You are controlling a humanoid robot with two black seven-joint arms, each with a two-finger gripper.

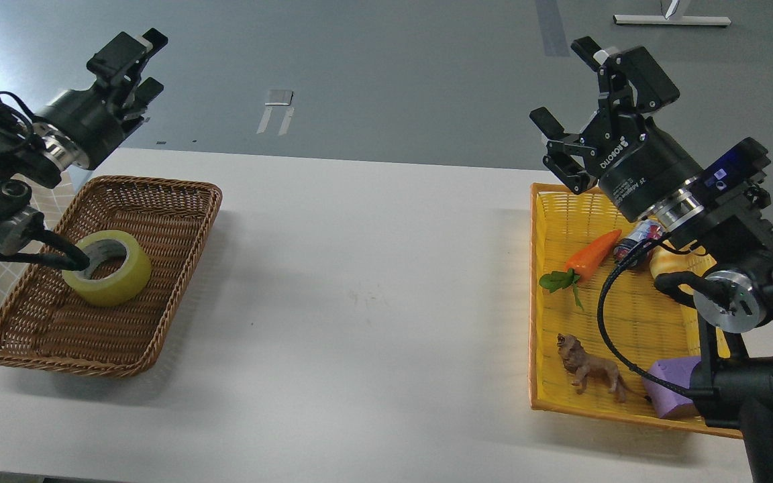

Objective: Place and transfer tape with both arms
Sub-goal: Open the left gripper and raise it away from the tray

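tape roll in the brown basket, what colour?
Translucent yellow-green, with a grey-white inner core. The tape shows clearly in the head view, lying flat in the wicker basket.

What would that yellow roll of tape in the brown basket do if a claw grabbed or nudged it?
The tape lies flat on its side in the wicker basket, so a nudge would probably slide it rather than roll it. Its thick wound wall looks stiff, likely holding shape under a squeeze. The glossy surface might be a little slippery.

Tape (110, 267) glossy translucent plastic; brown basket (158, 268) rough woven wicker; table (359, 302) smooth matt white.
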